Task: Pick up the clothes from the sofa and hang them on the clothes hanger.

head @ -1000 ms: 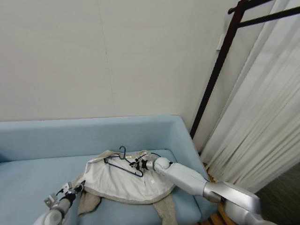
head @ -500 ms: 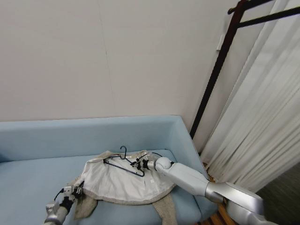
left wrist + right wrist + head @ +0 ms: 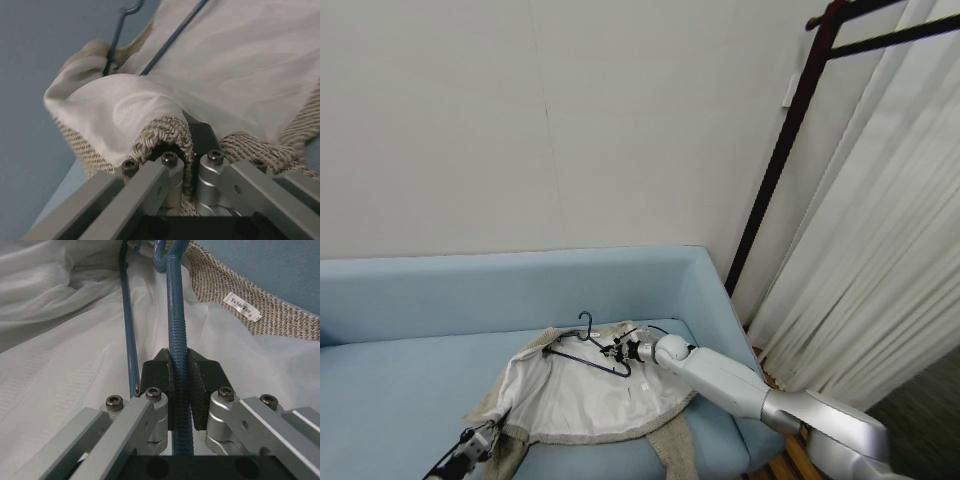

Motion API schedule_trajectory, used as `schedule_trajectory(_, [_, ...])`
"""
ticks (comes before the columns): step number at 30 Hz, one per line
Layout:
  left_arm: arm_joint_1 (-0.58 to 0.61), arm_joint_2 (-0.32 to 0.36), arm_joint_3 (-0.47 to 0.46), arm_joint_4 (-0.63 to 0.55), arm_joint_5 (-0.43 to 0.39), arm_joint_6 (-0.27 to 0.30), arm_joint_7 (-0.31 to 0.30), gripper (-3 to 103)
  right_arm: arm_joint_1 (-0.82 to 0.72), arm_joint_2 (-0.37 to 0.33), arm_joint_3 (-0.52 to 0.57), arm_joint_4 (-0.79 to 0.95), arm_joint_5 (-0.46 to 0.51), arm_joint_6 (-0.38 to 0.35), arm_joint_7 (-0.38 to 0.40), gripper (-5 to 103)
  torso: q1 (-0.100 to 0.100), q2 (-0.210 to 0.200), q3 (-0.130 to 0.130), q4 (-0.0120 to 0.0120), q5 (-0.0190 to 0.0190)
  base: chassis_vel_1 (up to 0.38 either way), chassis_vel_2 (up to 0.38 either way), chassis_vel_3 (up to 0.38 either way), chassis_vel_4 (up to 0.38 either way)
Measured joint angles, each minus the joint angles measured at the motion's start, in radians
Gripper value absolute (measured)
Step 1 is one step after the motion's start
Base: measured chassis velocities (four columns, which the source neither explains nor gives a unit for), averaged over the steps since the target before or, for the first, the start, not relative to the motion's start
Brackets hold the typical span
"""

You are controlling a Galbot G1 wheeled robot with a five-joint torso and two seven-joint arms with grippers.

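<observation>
Hanger shoulder in right hand (image 3: 179,382), cardigan hem (image 3: 162,131) in left hand (image 3: 186,150).

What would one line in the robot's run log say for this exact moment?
left gripper: shut on knit garment hem | right gripper: shut on hanger | knit garment: lying on sofa

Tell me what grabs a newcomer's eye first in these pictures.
A pale knit garment lies spread on the blue sofa. The right gripper is clamped on a blue hanger lying on it, while the left gripper pinches its knit edge. A dark clothes rack stands at right.
</observation>
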Motion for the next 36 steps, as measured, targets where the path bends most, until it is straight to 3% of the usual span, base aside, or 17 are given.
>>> schedule_trajectory(3, [0.005,-0.003,0.004,-0.016,0.056,-0.024,0.022,1,0.0,0.0,0.001,0.001,0.0,-0.002,-0.003,8,0.0,0.0,0.0,0.0,-0.0001,0.0,0.0,0.0,0.0])
schedule_trajectory(7, [0.014,0.008,0.008,-0.027,0.198,-0.096,0.077,1,0.003,0.009,-0.002,-0.004,0.0,-0.004,-0.014,8,0.0,0.0,0.0,-0.0001,-0.0003,0.0,0.0,0.0,0.0])
schedule_trajectory(11, [0.018,0.025,-0.003,-0.027,0.227,-0.109,0.084,1,0.004,0.026,-0.006,-0.015,-0.004,-0.004,-0.017,8,0.0,0.0,0.0,0.0,-0.0003,0.0,0.0,0.0,0.0])
schedule_trajectory(14, [0.017,0.032,-0.009,-0.017,0.225,-0.105,0.051,-1,0.006,0.037,-0.008,-0.024,-0.007,-0.004,-0.02,8,0.0,0.0,0.0,0.0,-0.0002,0.0,0.0,0.0,0.0])
schedule_trajectory(16, [0.013,0.037,-0.015,0.014,0.148,-0.087,-0.015,9,0.008,0.049,-0.008,-0.034,-0.01,-0.003,-0.023,8,0.0,0.0,0.0,0.0004,-0.0002,0.0,0.0,0.0,0.0])
schedule_trajectory(18, [0.022,0.031,-0.027,0.027,0.048,-0.061,-0.034,19,0.008,0.049,-0.007,-0.032,-0.011,-0.003,-0.023,8,0.0,0.0,0.0,0.0,-0.0003,0.0,0.0,0.0,0.0])
schedule_trajectory(19, [0.022,0.031,-0.027,0.027,0.048,-0.061,-0.034,19,0.008,0.049,-0.007,-0.032,-0.011,-0.003,-0.023,8,0.0,0.0,0.0,0.0,-0.0003,0.0,0.0,0.0,0.0])
schedule_trajectory(23, [0.101,-0.011,-0.044,0.009,-0.218,0.007,-0.044,36,-0.007,0.029,0.009,-0.002,-0.013,-0.002,-0.021,8,0.0,0.0,0.0,0.0003,-0.0001,0.0,0.0,0.0,0.0])
schedule_trajectory(24, [0.101,-0.011,-0.044,0.009,-0.218,0.007,-0.044,36,-0.007,0.029,0.009,-0.002,-0.013,-0.002,-0.021,8,0.0,0.0,0.0,0.0003,-0.0001,0.0,0.0,0.0,0.0])
schedule_trajectory(27, [0.153,-0.058,-0.074,0.009,-0.351,0.018,-0.045,52,-0.02,0.011,0.021,0.019,-0.015,-0.001,-0.019,8,0.0,0.0,0.0,0.0001,0.0001,0.0,0.0,0.0,0.0])
schedule_trajectory(28, [0.153,-0.058,-0.074,0.009,-0.351,0.018,-0.045,52,-0.02,0.011,0.021,0.019,-0.015,-0.001,-0.019,8,0.0,0.0,0.0,0.0001,0.0001,0.0,0.0,0.0,0.0])
schedule_trajectory(31, [0.196,-0.091,-0.08,0.028,-0.46,0.026,-0.049,68,-0.027,-0.002,0.029,0.032,-0.015,0.0,-0.018,8,0.0,0.0,0.0,0.0001,-0.0002,0.0,0.0,0.0,0.0])
schedule_trajectory(34, [0.217,-0.104,-0.075,0.033,-0.515,0.034,-0.05,74,-0.03,-0.006,0.034,0.036,-0.017,0.001,-0.018,8,0.0,0.0,0.0,0.0002,-0.0001,0.0,0.0,0.0,0.0])
schedule_trajectory(36, [0.227,-0.12,-0.073,0.033,-0.587,0.047,-0.05,85,-0.035,-0.009,0.039,0.043,-0.018,0.001,-0.016,8,0.0,0.0,0.0,0.0002,-0.0001,0.0,0.0,0.0,0.0])
